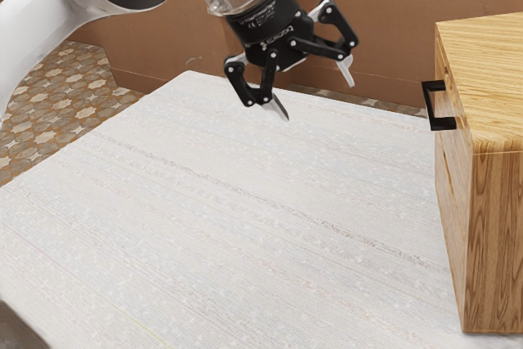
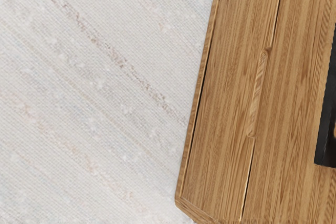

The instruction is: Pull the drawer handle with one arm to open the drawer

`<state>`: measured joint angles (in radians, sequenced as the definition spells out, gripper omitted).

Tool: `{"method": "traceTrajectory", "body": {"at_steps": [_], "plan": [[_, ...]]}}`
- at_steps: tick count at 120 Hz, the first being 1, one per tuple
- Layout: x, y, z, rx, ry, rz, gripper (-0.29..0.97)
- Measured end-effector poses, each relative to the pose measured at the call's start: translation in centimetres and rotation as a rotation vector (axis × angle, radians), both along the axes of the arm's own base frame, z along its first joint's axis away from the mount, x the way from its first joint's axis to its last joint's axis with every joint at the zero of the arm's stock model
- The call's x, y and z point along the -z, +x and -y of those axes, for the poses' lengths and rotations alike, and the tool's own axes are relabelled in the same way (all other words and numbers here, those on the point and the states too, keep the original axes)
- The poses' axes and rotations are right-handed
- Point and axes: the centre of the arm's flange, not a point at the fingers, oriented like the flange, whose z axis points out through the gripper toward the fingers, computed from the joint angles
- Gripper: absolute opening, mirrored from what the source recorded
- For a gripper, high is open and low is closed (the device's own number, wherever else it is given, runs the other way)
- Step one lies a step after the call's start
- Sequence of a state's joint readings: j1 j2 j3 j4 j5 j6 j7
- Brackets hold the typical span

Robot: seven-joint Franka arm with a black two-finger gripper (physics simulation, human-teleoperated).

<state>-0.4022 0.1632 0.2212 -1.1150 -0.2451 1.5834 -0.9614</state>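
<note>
We find our hand (image 1: 315, 96) released, fingers spread wide (in our judgement to straddle the bar), poised over the bench (image 1: 204, 218) at upper centre. The handle (image 1: 439, 106) projects from the cabinet (image 1: 490, 226) at right, well apart, ungrasped.

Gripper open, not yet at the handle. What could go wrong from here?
1. The gripper hangs open, apart from the thin black handle; if misaligned, it may close beside the bar.
2. The handle sits close to the wooden cabinet, so the gripper could strike wood first.
3. The cabinet merely stands on the table; pulling might drag it whole.
</note>
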Motion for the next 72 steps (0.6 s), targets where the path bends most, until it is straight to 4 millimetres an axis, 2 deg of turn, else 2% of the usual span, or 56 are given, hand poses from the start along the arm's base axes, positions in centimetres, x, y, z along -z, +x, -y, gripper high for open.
{"method": "traceTrajectory", "body": {"at_steps": [10, 28, 37, 72], "plan": [[0.8, 0.2, 1.2, -0.006, -0.009, -0.004, 0.66], [1.5, 0.7, 0.7, -0.047, -0.021, -0.003, 0.66], [2.1, 1.3, 1.3, -0.053, -0.026, 0.005, 0.66], [2.1, 1.9, 2.4, -0.07, -0.047, 0.043, 0.66]]}}
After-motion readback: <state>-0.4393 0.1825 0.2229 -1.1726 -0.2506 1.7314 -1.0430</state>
